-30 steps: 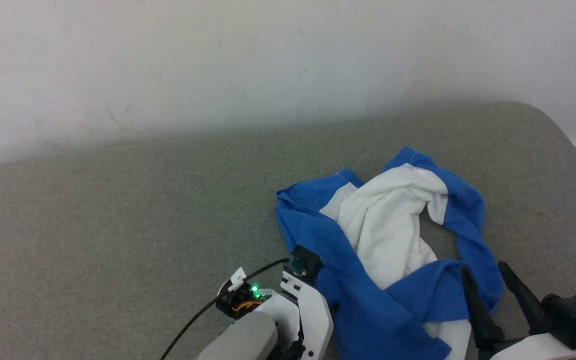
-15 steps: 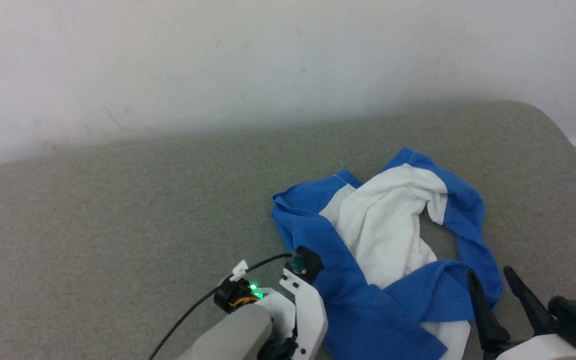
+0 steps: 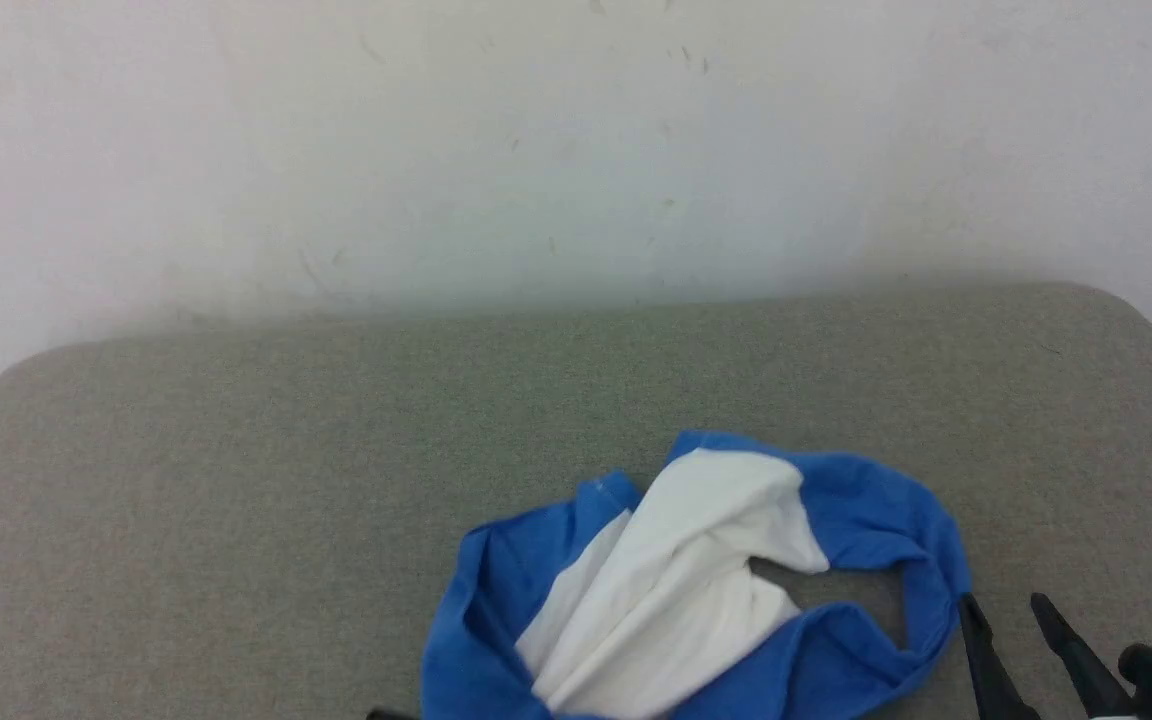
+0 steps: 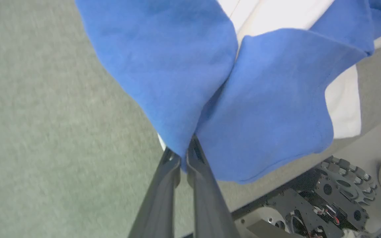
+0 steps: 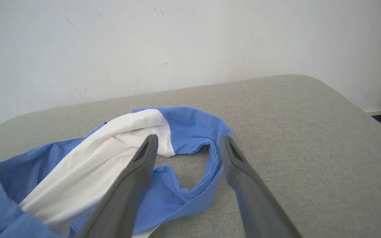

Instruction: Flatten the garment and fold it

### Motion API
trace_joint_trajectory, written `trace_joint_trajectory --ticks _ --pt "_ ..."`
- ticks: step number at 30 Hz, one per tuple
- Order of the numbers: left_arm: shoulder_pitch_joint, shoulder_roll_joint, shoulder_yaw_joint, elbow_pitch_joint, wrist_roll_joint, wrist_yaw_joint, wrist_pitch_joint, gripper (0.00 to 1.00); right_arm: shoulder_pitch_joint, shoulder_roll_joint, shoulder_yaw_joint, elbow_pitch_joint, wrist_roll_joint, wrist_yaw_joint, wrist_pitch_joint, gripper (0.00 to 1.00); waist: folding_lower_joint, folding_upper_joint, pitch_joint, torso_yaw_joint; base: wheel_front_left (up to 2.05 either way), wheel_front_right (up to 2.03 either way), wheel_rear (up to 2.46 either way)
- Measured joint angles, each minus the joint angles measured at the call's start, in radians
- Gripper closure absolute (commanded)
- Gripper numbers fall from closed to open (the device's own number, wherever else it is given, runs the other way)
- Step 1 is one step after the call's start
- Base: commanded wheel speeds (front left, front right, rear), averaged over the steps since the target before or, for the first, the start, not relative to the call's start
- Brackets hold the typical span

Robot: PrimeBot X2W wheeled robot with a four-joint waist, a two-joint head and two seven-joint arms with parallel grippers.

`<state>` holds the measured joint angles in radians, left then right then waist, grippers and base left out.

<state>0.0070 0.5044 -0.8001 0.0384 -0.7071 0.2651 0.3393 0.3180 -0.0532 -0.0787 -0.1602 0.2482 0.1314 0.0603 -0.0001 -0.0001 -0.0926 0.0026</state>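
While it is lying crumpled near the front of the grey padded surface (image 3: pixel 236 480), the garment (image 3: pixel 676 590) is being pinched on a blue fold by the left gripper (image 4: pixel 182 149), fingers pressing together; the right gripper (image 5: pixel 189 138) is hovering beside its blue edge, fingers spread wide, holding nothing

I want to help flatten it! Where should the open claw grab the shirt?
On the shirt, grab the blue band at its right edge, from the near side. It loops around bare cushion, so the right claw could probably slip one finger inside and pinch.
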Motion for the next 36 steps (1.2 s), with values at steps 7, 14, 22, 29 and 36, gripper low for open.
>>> trace_joint_trajectory --ticks 7,14,22,29,36 --pt "0.264 0.046 0.047 -0.150 -0.110 0.135 0.001 1.00 0.014 0.000 -0.005 -0.005 -0.003 0.000 0.010 0.00 0.0000 0.0000 -0.024 0.028 0.00 0.00 0.00" --pt "0.272 0.018 0.122 -0.210 -0.071 0.167 -0.182 0.00 0.033 0.000 -0.011 -0.022 -0.010 0.000 0.028 0.00 -0.0001 0.0000 -0.052 0.047 0.00 0.00 0.00" --pt "0.142 0.027 0.255 -0.248 0.066 0.176 -0.456 0.00 0.028 -0.001 -0.031 0.021 -0.002 0.000 0.108 0.00 0.0001 0.0000 -0.053 0.063 0.00 0.00 0.00" --pt "0.094 0.019 0.309 -0.160 0.138 0.167 -0.580 0.00 -0.109 -0.071 0.013 0.188 0.056 0.000 0.247 0.00 0.0001 0.0001 -0.029 0.057 0.00 0.00 0.00" --pt "0.094 -0.032 0.354 -0.112 0.156 0.140 -0.595 0.00 -0.270 -0.142 0.109 0.489 0.133 0.000 0.444 0.00 0.0002 0.0001 0.002 0.076 0.00 0.00 0.00"
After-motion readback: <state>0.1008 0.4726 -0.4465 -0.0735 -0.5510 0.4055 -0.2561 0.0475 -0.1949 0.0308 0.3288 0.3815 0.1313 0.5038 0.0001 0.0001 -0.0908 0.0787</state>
